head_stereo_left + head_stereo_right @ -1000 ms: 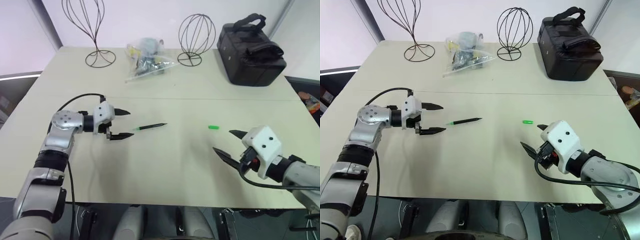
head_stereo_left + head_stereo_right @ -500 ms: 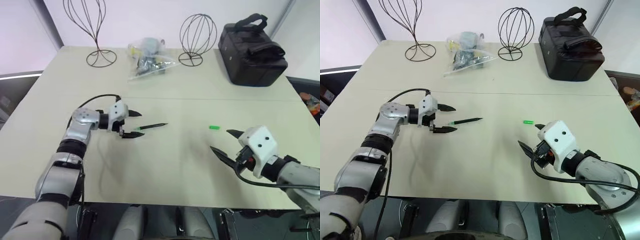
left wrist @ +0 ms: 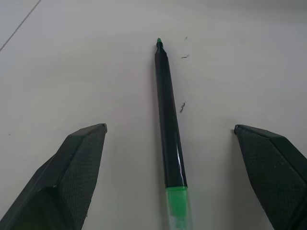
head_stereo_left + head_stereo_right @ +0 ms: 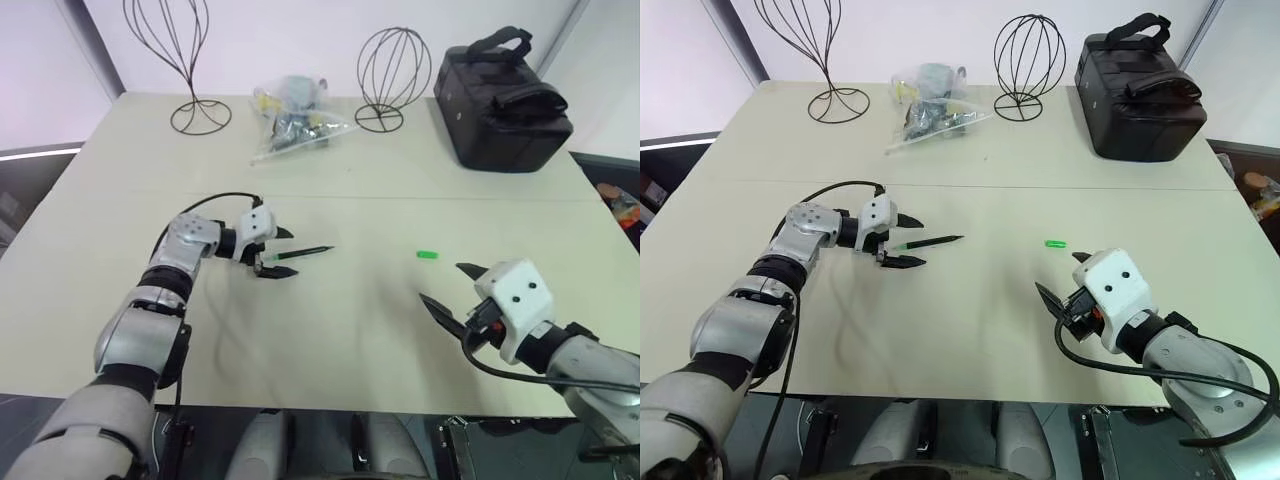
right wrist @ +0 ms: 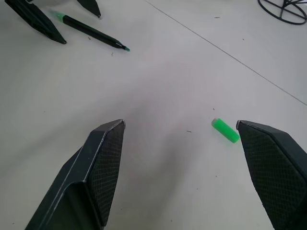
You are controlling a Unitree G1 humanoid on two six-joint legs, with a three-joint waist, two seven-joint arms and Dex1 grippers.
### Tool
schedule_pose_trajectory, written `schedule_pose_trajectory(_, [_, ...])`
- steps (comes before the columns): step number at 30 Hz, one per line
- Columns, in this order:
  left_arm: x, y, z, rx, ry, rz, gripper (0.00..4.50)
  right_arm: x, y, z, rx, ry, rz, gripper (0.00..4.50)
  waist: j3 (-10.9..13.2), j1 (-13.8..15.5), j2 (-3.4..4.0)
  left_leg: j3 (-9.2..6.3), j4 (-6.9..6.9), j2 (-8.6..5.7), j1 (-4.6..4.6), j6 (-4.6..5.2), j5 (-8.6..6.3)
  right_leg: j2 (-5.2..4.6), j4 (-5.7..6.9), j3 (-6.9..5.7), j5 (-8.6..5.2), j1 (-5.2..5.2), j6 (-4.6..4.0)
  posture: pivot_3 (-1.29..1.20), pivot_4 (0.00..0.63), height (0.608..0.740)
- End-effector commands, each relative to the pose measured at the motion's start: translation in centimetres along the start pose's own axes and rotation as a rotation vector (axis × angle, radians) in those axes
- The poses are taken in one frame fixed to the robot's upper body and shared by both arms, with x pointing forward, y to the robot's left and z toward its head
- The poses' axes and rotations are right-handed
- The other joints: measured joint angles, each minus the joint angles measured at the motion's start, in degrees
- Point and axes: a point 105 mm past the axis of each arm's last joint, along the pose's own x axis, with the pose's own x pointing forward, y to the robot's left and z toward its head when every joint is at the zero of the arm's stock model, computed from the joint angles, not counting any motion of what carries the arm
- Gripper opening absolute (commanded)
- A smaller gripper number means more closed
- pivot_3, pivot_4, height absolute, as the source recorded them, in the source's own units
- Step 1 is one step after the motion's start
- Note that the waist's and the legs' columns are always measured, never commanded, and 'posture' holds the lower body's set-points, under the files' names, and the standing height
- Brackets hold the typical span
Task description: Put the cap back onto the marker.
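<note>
A pale beige table with a thin seam running across its middle carries everything. The marker lies flat just in front of the seam, its green end toward the robot's left. The cap lies well apart from it, toward the right. Along the far side stand two wire stands, with a clear bag of small items between them, and a black case at the far right corner
</note>
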Motion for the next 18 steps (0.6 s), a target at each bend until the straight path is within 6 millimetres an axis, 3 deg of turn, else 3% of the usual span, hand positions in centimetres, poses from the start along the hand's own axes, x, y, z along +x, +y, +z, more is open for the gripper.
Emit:
schedule_pose_trajectory(1, [-0.2, 0.4, -0.1, 0.02, 0.031, 0.013, 4.46, -0.5, 0.1, 0.9, -0.026, -0.033, -0.023, 3.81, 0.0, 0.0, 0.0, 0.0, 0.0, 0.0, 0.0, 0.0, 0.0, 0.0, 0.01, 0.0, 0.0, 0.0, 0.0, 0.0, 0.15, 0.74])
schedule_pose_trajectory(5, [-0.2, 0.2, -0.5, 0.011, 0.045, 0.016, 4.46, -0.6, -0.1, 0.8, -0.029, -0.028, -0.029, 3.81, -0.01, -0.01, -0.01, 0.0, 0.01, 0.0, 0.03, 0.0, 0.0, 0.0, 0.03, 0.0, 0.0, 0.03, 0.0, 0.0, 0.15, 0.74])
schedule_pose_trajectory(6, [-0.2, 0.2, -0.6, 0.007, 0.047, 0.017, 4.22, -0.6, -0.1, 0.8, -0.03, -0.027, -0.028, 3.81, -0.01, 0.0, -0.01, 0.0, 0.01, 0.0, 0.06, 0.0, 0.0, 0.0, 0.03, 0.0, 0.0, 0.04, 0.0, 0.0, 0.15, 0.74])
schedule_pose_trajectory(8, [-0.1, 0.0, -0.9, -0.001, 0.053, 0.013, 3.69, -0.6, -0.1, 0.8, -0.032, -0.026, -0.027, 3.81, -0.02, 0.0, -0.01, 0.0, 0.0, 0.0, 0.1, 0.0, 0.0, 0.0, 0.05, 0.0, 0.0, 0.07, 0.0, 0.0, 0.15, 0.74])
schedule_pose_trajectory(15, [-0.2, -0.5, -1.5, -0.019, 0.066, -0.008, 0.32, -0.7, 0.0, 0.8, -0.038, -0.018, -0.01, 3.81, -0.02, -0.03, -0.01, -0.01, 0.01, 0.01, 0.28, 0.0, 0.0, 0.01, 0.1, 0.01, 0.0, 0.21, 0.0, 0.0, 0.15, 0.74])
schedule_pose_trajectory(16, [-0.2, -0.5, -1.6, -0.023, 0.066, -0.011, 0.09, -0.7, 0.1, 0.7, -0.039, -0.014, -0.002, 3.81, -0.02, -0.05, -0.01, -0.01, 0.01, 0.01, 0.29, 0.0, 0.0, 0.02, 0.1, 0.01, 0.0, 0.21, 0.0, 0.0, 0.15, 0.74])
schedule_pose_trajectory(18, [-0.2, -0.7, -1.7, -0.036, 0.064, -0.021, 0.09, -0.8, 0.1, 0.7, -0.044, -0.009, 0.004, 3.81, -0.02, -0.05, -0.01, -0.01, 0.01, 0.01, 0.29, 0.0, 0.0, 0.02, 0.11, 0.01, 0.0, 0.21, 0.0, 0.0, 0.15, 0.74])
